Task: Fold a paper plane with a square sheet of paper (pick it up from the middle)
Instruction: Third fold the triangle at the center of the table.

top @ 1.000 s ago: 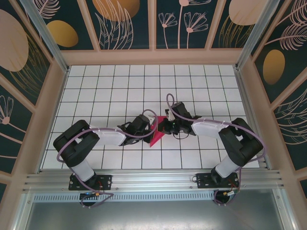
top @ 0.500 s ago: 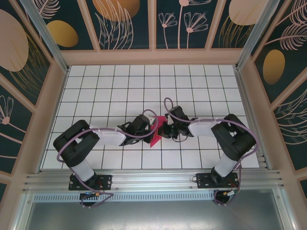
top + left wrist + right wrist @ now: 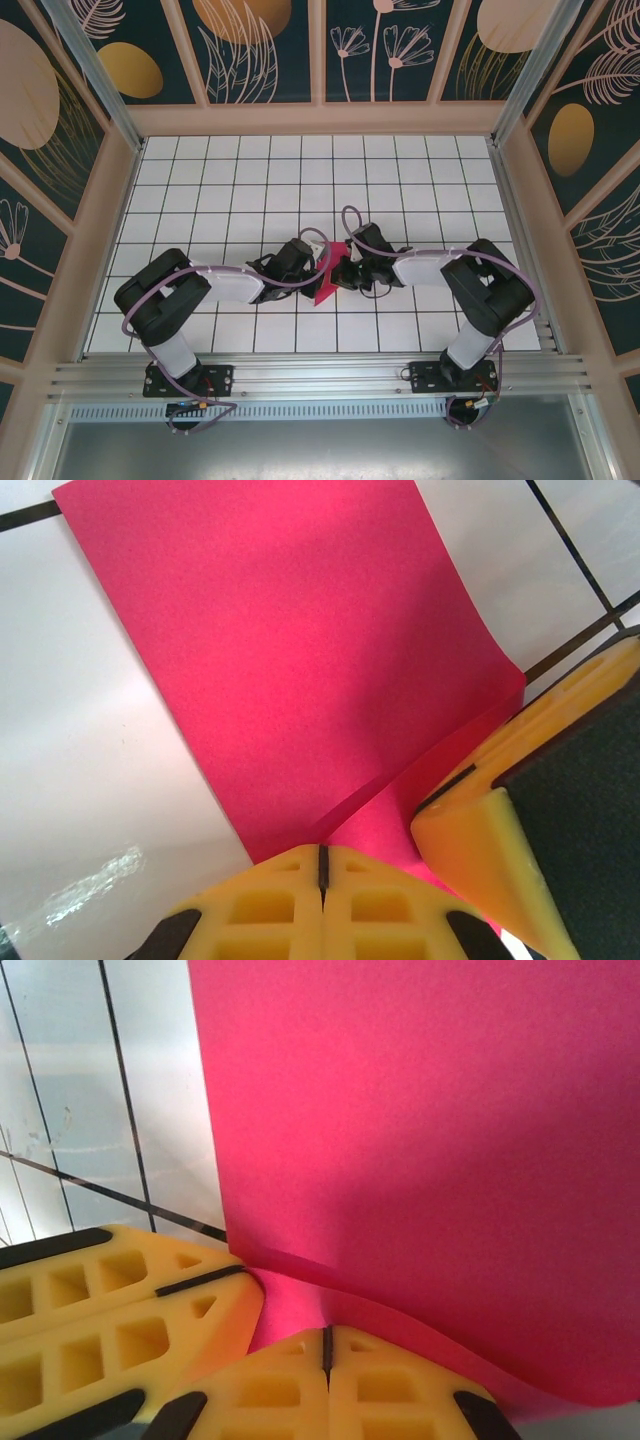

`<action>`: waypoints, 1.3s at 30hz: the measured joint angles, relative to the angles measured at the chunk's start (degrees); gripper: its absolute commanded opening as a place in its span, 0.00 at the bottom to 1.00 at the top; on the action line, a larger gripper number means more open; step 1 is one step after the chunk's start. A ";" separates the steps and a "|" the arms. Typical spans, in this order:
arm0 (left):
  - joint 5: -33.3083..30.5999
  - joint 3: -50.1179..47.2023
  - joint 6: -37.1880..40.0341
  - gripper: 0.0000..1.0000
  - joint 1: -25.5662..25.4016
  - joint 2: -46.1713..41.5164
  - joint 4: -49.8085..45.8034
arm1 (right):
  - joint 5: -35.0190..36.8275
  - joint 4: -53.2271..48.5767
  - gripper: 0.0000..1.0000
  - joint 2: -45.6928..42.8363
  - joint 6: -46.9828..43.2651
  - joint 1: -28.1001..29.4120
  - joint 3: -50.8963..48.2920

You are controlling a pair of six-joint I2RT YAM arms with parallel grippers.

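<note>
Near-centre of the tiled table (image 3: 230, 180): left gripper (image 3: 322, 865) and right gripper (image 3: 327, 1345) are sitting tip beside tip, each with its jaws pressed together and pinching the folded magenta sheet of paper (image 3: 327, 287) between them.

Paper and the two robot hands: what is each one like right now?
paper: folded into layers, not yet a plane, between the two grippers
left gripper: shut, pinching the paper's edge
right gripper: shut, pinching the paper's edge right beside the left gripper
</note>
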 measured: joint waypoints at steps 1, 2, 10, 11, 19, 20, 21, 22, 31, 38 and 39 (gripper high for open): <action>0.00 0.02 0.00 0.01 0.00 0.00 0.00 | 0.15 -0.13 0.05 -0.81 -0.02 -0.02 -0.04; 0.00 0.02 0.00 0.01 0.00 0.02 0.00 | 0.22 -0.11 0.05 -1.88 0.00 -0.24 -0.13; 0.00 0.04 0.00 0.01 0.00 0.07 0.00 | 0.15 0.68 0.05 -5.07 -0.04 -3.32 -0.66; 0.02 0.04 0.00 0.01 0.00 0.07 0.00 | 0.17 0.76 0.05 -4.83 -0.04 -3.43 -0.76; 0.04 0.09 0.02 0.01 0.00 0.11 0.00 | 1.42 1.42 0.04 -0.46 -0.24 -3.72 -1.84; 0.07 0.09 0.02 0.01 0.00 0.17 0.00 | 1.40 1.46 0.04 -0.44 -0.42 -3.72 -1.84; 0.07 0.09 0.04 0.01 0.00 0.17 0.00 | 1.40 1.46 0.05 -0.44 -0.50 -3.72 -1.84; 0.09 0.09 0.07 0.00 0.00 0.17 0.00 | 1.38 1.46 0.05 -0.46 -0.68 -3.72 -1.84; 0.17 0.09 0.20 0.00 0.02 0.17 0.02 | 1.38 -0.11 0.05 -2.54 -2.56 -6.29 -1.75; 0.17 0.11 0.17 0.00 0.02 0.17 0.02 | 1.33 0.09 0.04 -0.94 -2.99 -6.91 -1.75; 0.17 0.11 0.17 0.00 0.02 0.17 0.00 | 1.20 0.31 0.04 -0.70 -3.02 -7.06 -1.68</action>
